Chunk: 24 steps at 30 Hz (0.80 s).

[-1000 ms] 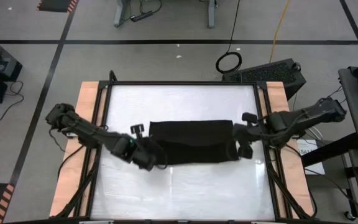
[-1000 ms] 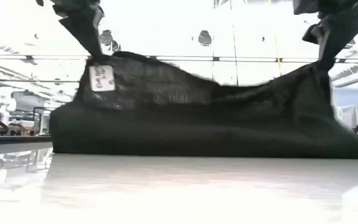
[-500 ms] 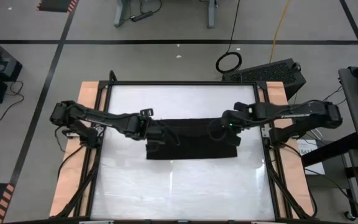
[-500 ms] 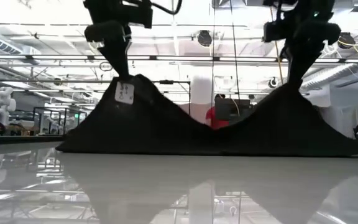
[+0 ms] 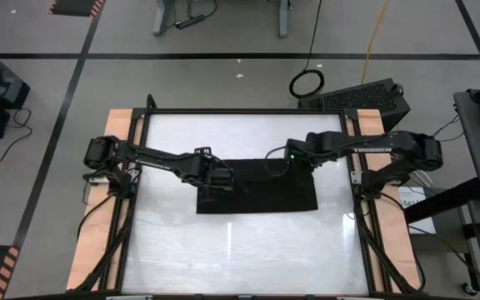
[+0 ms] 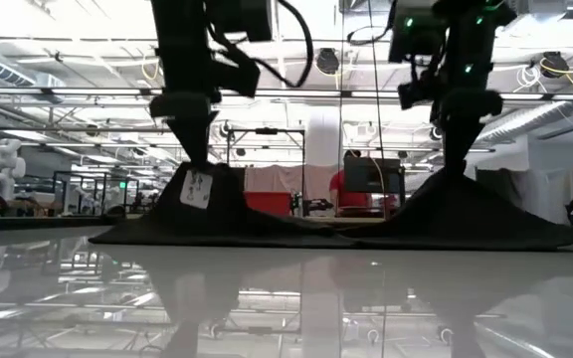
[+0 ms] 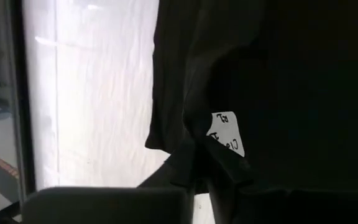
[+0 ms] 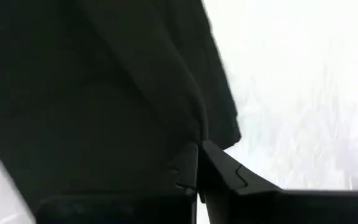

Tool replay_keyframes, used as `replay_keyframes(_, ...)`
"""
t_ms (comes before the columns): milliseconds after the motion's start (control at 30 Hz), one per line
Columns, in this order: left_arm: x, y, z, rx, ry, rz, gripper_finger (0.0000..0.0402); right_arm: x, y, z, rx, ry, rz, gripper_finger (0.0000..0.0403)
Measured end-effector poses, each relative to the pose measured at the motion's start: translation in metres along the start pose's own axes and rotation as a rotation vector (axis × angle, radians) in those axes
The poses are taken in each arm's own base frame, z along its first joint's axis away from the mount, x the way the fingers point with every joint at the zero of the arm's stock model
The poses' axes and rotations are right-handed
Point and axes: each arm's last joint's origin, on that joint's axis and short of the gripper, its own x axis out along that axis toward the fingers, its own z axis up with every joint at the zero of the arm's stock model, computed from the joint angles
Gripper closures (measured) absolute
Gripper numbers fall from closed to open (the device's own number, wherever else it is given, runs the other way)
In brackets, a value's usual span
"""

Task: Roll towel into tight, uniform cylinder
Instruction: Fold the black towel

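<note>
From above, the black towel [image 5: 257, 192] lies mid-desk [image 5: 240, 250]; the left tool [image 5: 216, 177] and right tool [image 5: 294, 158] meet its far edge, arms reaching inward. At desk level, both tools pinch the cloth into two low peaks (white tag [image 6: 197, 189] under the left). Wrist views: each tool's fingers are closed on a towel fold.

A grey floor [image 5: 223, 79] crossed by black tape lines [image 5: 223, 56] surrounds the white tabletop [image 5: 240, 250] with wooden side strips [image 5: 115, 167]. A yellow cable [image 5: 376, 33] and a black cable coil [image 5: 307, 82] lie beyond the far edge. Ceiling beams [image 6: 296, 94] and bright lights fill the hall behind.
</note>
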Motion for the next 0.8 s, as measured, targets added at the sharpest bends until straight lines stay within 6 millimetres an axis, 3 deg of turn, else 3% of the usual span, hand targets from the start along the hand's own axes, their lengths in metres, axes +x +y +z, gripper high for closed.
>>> replay_keyframes(233, 0.014, 0.003, 0.003, -0.068, 0.041, -0.005, 0.0270, 0.019, -0.015, -0.005, 0.049, 0.084, -0.022, 0.0315)
replay_keyframes(400, 0.012, 0.005, 0.002, -0.096, 0.050, 0.003, 0.0222, 0.015, -0.023, -0.015, 0.097, 0.088, -0.027, 0.0264)
replay_keyframes(500, 0.011, 0.006, 0.001, -0.127, 0.052, 0.011, 0.0212, 0.006, -0.024, -0.016, 0.106, 0.038, -0.018, 0.0247)
replay_keyframes(600, 0.010, 0.005, 0.003, -0.132, 0.032, -0.043, 0.0210, -0.005, -0.020, -0.014, 0.068, -0.070, 0.097, 0.0242)
replay_keyframes(800, 0.003, -0.014, 0.016, -0.016, -0.084, -0.380, 0.0210, -0.019, -0.003, -0.001, -0.078, -0.294, 0.352, 0.0249)
